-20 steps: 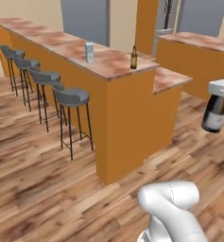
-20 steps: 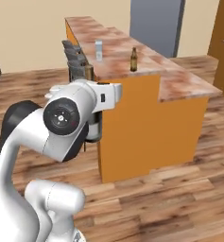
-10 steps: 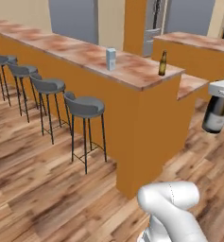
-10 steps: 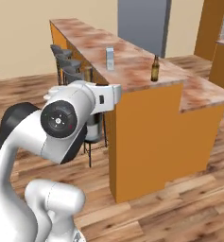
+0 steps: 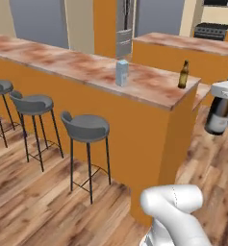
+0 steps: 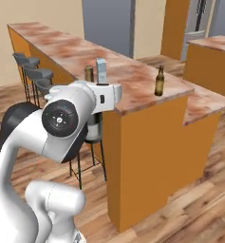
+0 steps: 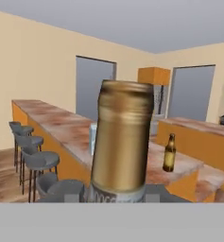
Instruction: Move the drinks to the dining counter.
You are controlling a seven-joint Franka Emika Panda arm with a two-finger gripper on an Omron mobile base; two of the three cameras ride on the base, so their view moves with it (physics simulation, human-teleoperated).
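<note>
My gripper [image 5: 224,94] is shut on the neck of the dark wine bottle [image 5: 218,114], which hangs upright at the right edge of the left base view. Its gold-capped neck [image 7: 122,137] rises up the middle of the hand view. In the right base view the bottle [image 6: 92,129] is mostly behind my arm. The brown beer bottle [image 5: 183,75] [image 6: 159,81] [image 7: 169,152] stands near the end of the dining counter [image 5: 77,65] [image 6: 133,80]. The pale carton [image 5: 121,73] [image 6: 101,71] stands further along the same top.
Grey bar stools [image 5: 86,126] [image 5: 33,103] [image 6: 38,73] line the counter's near side. A lower marble step [image 6: 206,102] adjoins the counter's end. A separate orange island [image 5: 183,43] and a stove [image 5: 209,30] stand behind. Wood floor lies in front.
The whole scene has shifted and the counter looms larger, so the base has driven closer. The wine bottle stays in my grip at the same place beside the arm.
</note>
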